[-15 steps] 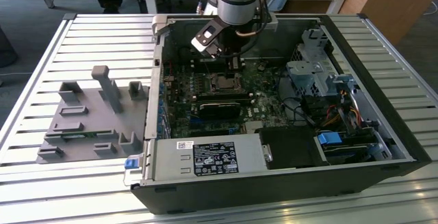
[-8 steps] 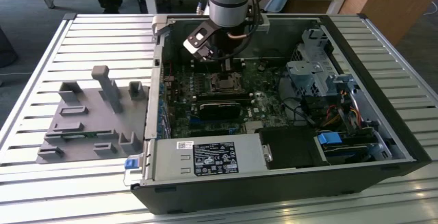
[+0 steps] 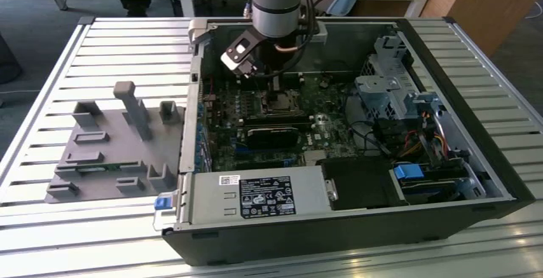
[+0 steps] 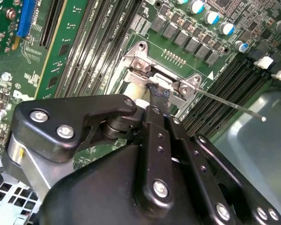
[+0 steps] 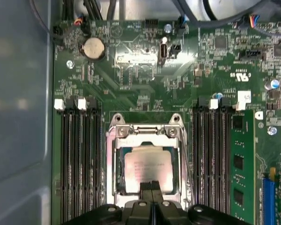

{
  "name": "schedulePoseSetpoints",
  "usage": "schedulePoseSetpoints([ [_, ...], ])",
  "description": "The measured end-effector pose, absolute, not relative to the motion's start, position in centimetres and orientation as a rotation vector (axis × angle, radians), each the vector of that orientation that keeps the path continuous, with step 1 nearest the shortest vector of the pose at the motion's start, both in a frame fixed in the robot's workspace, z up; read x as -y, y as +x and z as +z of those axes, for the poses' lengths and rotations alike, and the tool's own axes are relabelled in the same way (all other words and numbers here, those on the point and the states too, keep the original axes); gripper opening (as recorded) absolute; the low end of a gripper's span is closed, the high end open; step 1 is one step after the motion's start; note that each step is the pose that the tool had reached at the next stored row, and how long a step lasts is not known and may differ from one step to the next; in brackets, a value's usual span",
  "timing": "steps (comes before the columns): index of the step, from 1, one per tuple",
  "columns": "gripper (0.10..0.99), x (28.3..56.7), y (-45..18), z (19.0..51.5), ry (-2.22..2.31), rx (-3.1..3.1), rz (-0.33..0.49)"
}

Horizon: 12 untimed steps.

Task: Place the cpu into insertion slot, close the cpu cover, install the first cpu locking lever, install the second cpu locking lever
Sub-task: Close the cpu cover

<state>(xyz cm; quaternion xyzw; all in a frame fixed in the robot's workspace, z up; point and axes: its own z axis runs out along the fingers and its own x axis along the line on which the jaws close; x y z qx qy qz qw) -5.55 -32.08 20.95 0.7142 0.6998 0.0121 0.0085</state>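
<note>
**Standing tip-down over the seated chip**

Your pincer [image 5: 152, 187] has its fingertips together with nothing visible between them. It points down into the open computer case [image 3: 339, 240] on the slatted desk [image 3: 51, 227]. Directly under the tips lies the cpu [image 5: 147, 168], flat in the insertion slot [image 5: 118, 161] near the middle of the circuit board [image 5: 145, 93]. The tips sit over the chip's edge farthest from the two hinge tabs. The cpu cover [image 5: 147, 132] seems to lie down around the chip, with the pale top showing through its window. Off a hinge-side corner of the slot, in the second wrist view, a thin locking lever [image 4: 229, 106] juts free. Its long axis runs out across the memory slots [image 4: 227, 79], away from the pincer. You can take it as unlatched: placing and covering look done, the levers not.
</note>
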Motion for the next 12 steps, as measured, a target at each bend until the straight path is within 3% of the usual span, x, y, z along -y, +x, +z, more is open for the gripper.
schedulePoseSetpoints([
  [12,0.106,32.06,-5.62,20.12,2.231,-2.187,0.038],
])
